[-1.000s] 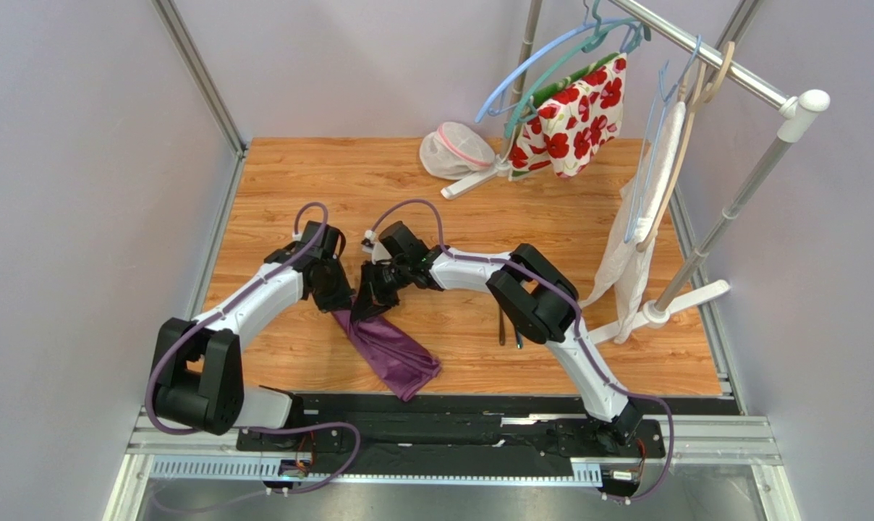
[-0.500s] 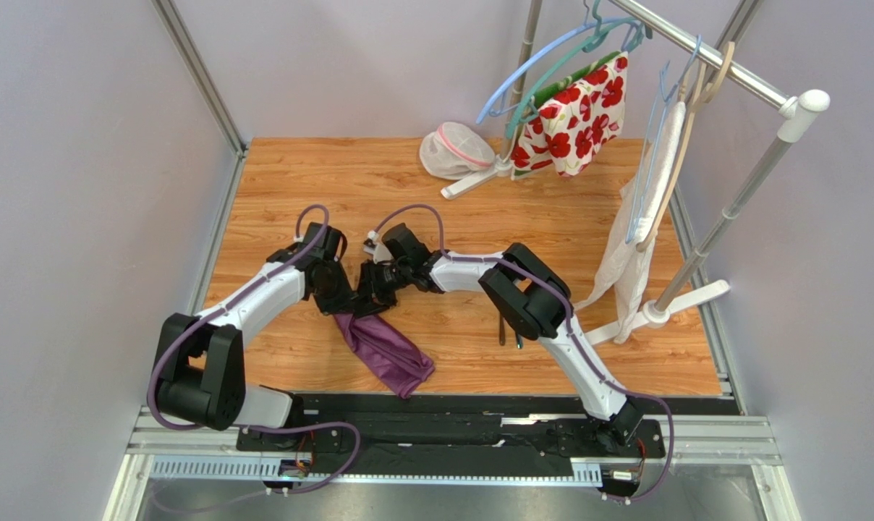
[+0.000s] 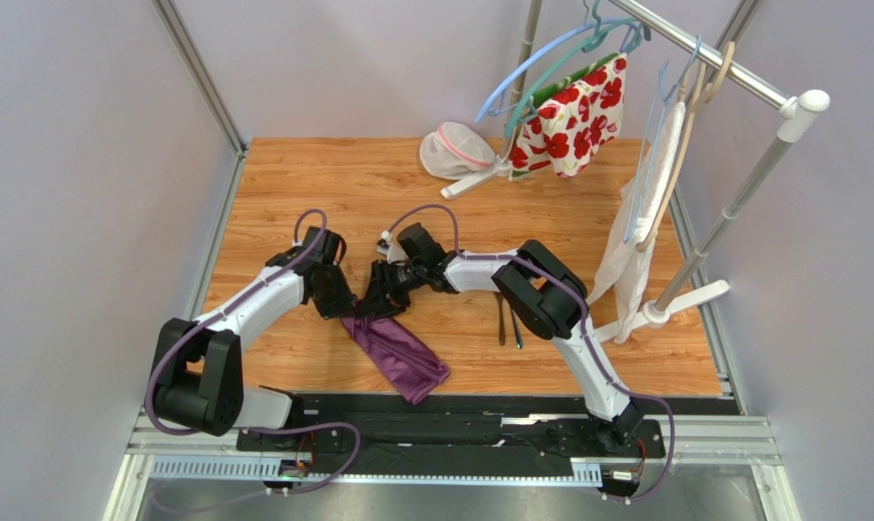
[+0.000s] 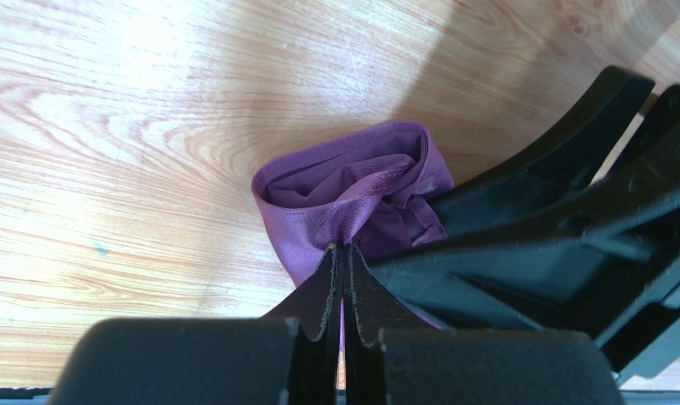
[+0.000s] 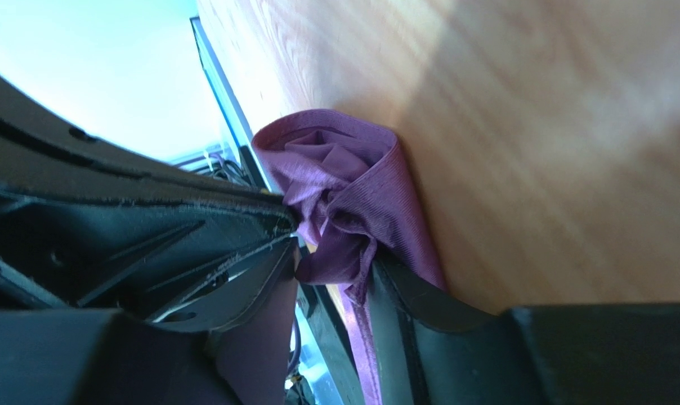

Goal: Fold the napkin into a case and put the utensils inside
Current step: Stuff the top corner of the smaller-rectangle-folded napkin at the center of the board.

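On the left, our left gripper [image 4: 343,255] is shut tight on one bunched end of the dark purple soft cloth napkin [image 3: 398,353], with a sliver of cloth nipped between its pressed fingertips. From the left gripper the napkin runs as a rumpled strip over the wooden table [image 3: 300,185]. Its long axis slants right and toward the arms' bases, and its free end lies well apart from the pinch. Just right of the left gripper, our right gripper [image 5: 335,274] has its fingers parted, the same bunched end lying loose between them. Farther right of the left gripper the two slim dark metal utensils [image 3: 507,320] lie side by side, clear of the cloth. We judge the next move turns on that slant. Both grippers crowd one end, so the free end must be reached down the strip, and the unladen right arm looks better placed.
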Controlling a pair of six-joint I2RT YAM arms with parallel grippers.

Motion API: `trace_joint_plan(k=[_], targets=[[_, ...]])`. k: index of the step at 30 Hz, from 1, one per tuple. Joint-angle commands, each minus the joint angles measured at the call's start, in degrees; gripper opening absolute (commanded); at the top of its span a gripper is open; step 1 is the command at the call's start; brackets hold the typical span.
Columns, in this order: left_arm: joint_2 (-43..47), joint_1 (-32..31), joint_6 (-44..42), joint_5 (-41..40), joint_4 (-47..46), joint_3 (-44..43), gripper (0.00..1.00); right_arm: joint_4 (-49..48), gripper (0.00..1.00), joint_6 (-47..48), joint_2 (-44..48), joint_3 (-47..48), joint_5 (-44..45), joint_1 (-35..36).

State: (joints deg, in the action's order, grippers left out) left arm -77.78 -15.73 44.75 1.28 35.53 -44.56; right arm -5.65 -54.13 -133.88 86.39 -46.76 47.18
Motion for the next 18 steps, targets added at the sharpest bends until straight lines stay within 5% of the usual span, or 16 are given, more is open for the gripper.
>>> trace_joint_plan(k=[1,11,18], targets=[[2.0,-0.3,0.8,1.1,0.2,0.3,0.0,-2.5,0.44,1.8,4.2,-2.0,-1.0,0.2],[2.6,-0.3,1.0,2.1,-0.3,0.8,0.0,-5.2,0.49,2.7,5.9,-3.9,-1.2,0.0],[3.2,-0.3,0.8,2.1,0.0,0.9,0.0,-10.2,0.41,0.9,5.9,-6.8,-2.8,-0.1]])
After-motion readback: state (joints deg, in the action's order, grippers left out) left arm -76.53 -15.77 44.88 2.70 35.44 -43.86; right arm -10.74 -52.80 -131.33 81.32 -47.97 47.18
